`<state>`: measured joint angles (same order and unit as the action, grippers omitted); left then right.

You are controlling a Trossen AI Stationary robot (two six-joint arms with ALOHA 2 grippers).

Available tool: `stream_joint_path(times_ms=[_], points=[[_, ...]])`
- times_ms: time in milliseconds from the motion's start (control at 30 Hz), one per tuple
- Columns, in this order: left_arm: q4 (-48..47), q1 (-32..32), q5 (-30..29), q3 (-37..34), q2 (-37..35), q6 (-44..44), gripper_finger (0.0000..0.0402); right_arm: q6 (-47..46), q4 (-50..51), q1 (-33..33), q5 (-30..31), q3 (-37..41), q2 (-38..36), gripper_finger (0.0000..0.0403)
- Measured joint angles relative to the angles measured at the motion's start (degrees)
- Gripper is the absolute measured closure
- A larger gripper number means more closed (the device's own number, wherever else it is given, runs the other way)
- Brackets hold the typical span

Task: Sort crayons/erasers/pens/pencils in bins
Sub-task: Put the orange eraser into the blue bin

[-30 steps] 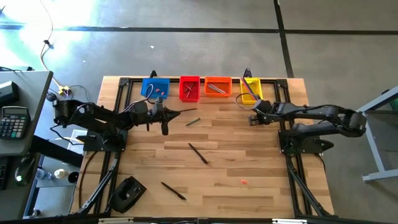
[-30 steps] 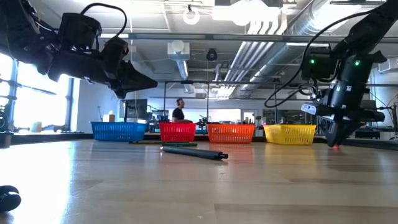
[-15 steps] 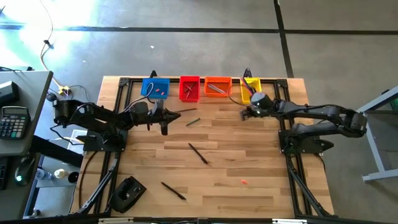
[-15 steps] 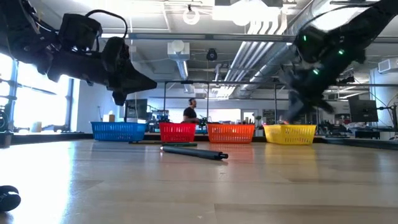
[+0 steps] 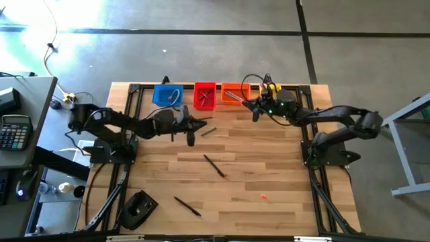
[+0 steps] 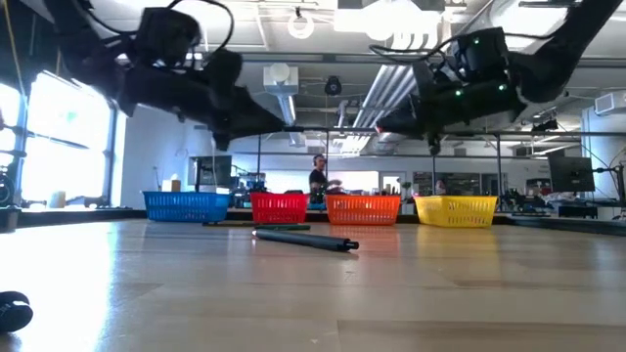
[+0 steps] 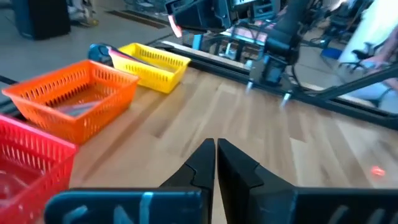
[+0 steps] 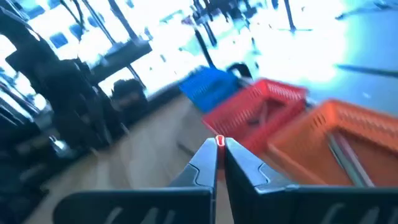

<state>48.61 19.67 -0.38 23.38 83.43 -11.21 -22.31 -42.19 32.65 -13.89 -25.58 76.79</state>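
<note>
So where has that eraser [image 8: 219, 140] got to?

It's pinched in the tips of my right gripper [image 5: 254, 109], a tiny red speck showing between the closed fingers in the right wrist view. A second ago that gripper was down on the counter [image 5: 282, 175] just in front of the yellow bin [image 6: 455, 209]. Now it's up in the air, by the front of the orange bin [image 5: 232, 91] along the back edge.

So the pick worked?

I'd say so. The fingers shut on it and the lift kept it. What's left is the carry. My guess is the blue bin [image 5: 161, 94] at the left end of the row, past the red bin [image 5: 205, 95], though I can't make out its contents from here.

And your left arm?

My left gripper [image 5: 190, 131] is closed on nothing, hanging above the counter in front of the red bin, right on that route. I'd watch the two arms don't crowd each other.

Anything else loose?

Another eraser [image 5: 263, 197] lies towards the front edge, and three dark pens [image 5: 213, 165] are still on the counter.
</note>
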Motion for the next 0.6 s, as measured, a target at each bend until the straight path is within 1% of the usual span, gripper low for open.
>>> stream_joint_path(times_ms=[133, 233, 300, 433, 600], points=[[0.0, -2.1, -4.2, 4.1, 4.4, 3.8, 0.0373, -2.5, -9.7, 1.6, -2.9, 0.0, 4.9, 0.0400], [0.1, -3.9, -7.9, 7.1, 6.9, 9.8, 0.0354, -5.2, -16.4, 2.3, -5.3, -0.1, 7.8, 0.0400], [0.8, -5.4, -12.1, 9.2, 8.5, 15.3, 0.0343, -7.1, -18.5, 2.5, -7.1, -0.9, 9.5, 0.0400], [0.9, -8.1, -21.9, 13.3, 11.5, 26.2, 0.0323, -8.9, -22.2, 1.8, -8.6, -3.0, 12.0, 0.0400], [1.1, -10.5, -29.9, 18.9, 15.6, 36.5, 0.0308, -11.2, -26.6, 0.6, -11.7, -5.7, 14.3, 0.0400]])
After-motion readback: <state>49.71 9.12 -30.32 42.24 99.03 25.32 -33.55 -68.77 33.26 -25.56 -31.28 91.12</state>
